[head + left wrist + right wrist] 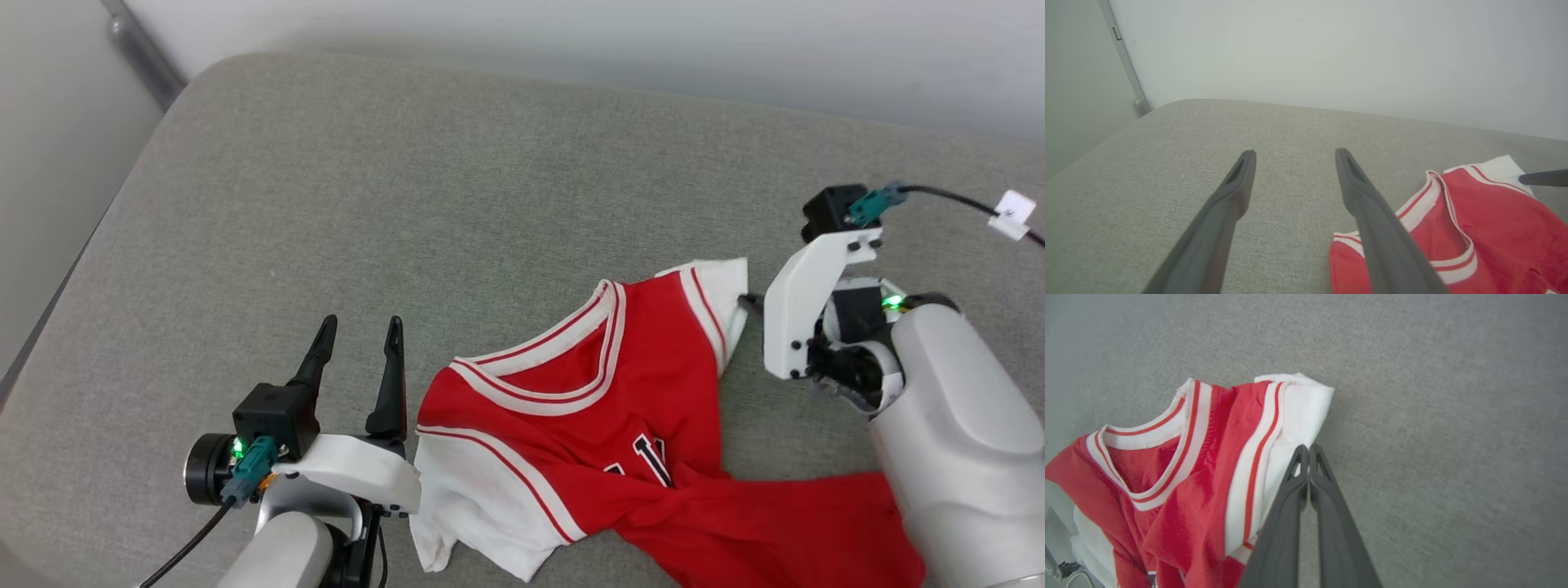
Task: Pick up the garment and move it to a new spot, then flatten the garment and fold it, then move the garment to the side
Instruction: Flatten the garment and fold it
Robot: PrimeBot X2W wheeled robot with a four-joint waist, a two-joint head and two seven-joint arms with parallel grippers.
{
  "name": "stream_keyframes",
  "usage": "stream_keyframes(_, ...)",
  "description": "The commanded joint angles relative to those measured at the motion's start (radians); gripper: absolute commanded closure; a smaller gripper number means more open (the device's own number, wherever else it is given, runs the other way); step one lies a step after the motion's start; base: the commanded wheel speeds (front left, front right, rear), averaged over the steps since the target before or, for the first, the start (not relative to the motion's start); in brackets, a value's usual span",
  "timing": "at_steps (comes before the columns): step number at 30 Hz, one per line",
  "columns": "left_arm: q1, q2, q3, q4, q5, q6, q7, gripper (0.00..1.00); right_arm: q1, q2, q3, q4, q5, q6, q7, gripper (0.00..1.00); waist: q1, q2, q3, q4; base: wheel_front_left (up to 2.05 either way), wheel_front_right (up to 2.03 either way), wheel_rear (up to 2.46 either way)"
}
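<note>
The garment, a red jersey with white sleeves and a striped collar, lies crumpled at the near right of the grey padded surface. Its twisted red body trails toward my right arm. My right gripper comes in from the right, and its fingertips meet shut on the edge of the far white sleeve. The right wrist view shows the right gripper closed at the edge of the white sleeve. My left gripper stands open just left of the garment, nothing between its fingers. The garment lies to their right.
A pale wall runs along the far edge of the surface, with a grey metal post at the upper left corner. A black cable with a white tag leads off my right wrist. The surface's left edge drops off beside my left arm.
</note>
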Motion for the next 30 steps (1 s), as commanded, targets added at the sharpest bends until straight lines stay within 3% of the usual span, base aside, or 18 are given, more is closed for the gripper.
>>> stream_keyframes(1, 0.011, -0.001, 0.000, 0.000, 0.004, -0.002, -0.003, 0.00, -0.015, -0.022, -0.002, -0.027, 0.002, 0.000, -0.018, 1.00, -0.0001, 0.0000, -0.017, -0.022, 0.00, 0.00, 0.00)
stream_keyframes(6, 0.033, 0.005, 0.007, -0.003, 0.005, 0.007, -0.005, 0.00, 0.031, -0.087, -0.044, -0.166, -0.009, 0.000, -0.049, 1.00, -0.0001, 0.0000, -0.057, -0.077, 0.00, 0.00, 0.00)
stream_keyframes(11, 0.058, 0.018, 0.008, -0.011, 0.004, 0.014, -0.003, 0.00, 0.170, -0.136, -0.190, -0.354, -0.082, 0.000, 0.020, 1.00, -0.0001, 0.0000, -0.086, -0.127, 0.00, 0.00, 0.00)
stream_keyframes(14, 0.065, 0.023, 0.005, -0.019, 0.002, 0.018, 0.003, 0.00, 0.302, -0.121, -0.312, -0.454, -0.139, 0.000, 0.081, 1.00, -0.0001, 0.0000, -0.091, -0.148, 0.00, 0.00, 0.00)
stream_keyframes(18, 0.072, 0.029, 0.004, -0.024, -0.002, 0.020, 0.009, 0.00, 0.449, -0.043, -0.446, -0.496, -0.177, 0.000, 0.115, 1.00, -0.0001, 0.0000, -0.086, -0.168, 0.00, 0.00, 0.00)
stream_keyframes(19, 0.071, 0.029, 0.003, -0.025, -0.002, 0.020, 0.012, 0.00, 0.474, -0.029, -0.469, -0.485, -0.187, 0.000, 0.107, 0.93, -0.0001, 0.0000, -0.084, -0.170, 0.00, 0.00, 0.00)
stream_keyframes(20, 0.071, 0.030, 0.003, -0.025, -0.004, 0.020, 0.012, 0.00, 0.493, -0.015, -0.478, -0.475, -0.193, 0.000, 0.091, 0.38, -0.0001, 0.0000, -0.083, -0.173, 0.00, 0.00, 0.00)
stream_keyframes(21, 0.072, 0.031, 0.003, -0.024, -0.005, 0.021, 0.015, 0.00, 0.499, 0.006, -0.495, -0.466, -0.191, 0.000, 0.059, 0.00, -0.0001, 0.0000, -0.084, -0.177, 0.00, 0.00, 0.00)
stream_keyframes(30, 0.107, 0.055, 0.010, -0.022, -0.016, 0.035, 0.031, 0.00, 0.540, 0.036, -0.488, -0.468, -0.190, 0.000, -0.290, 0.00, -0.0001, 0.0000, -0.131, -0.195, 0.00, 0.00, 0.00)
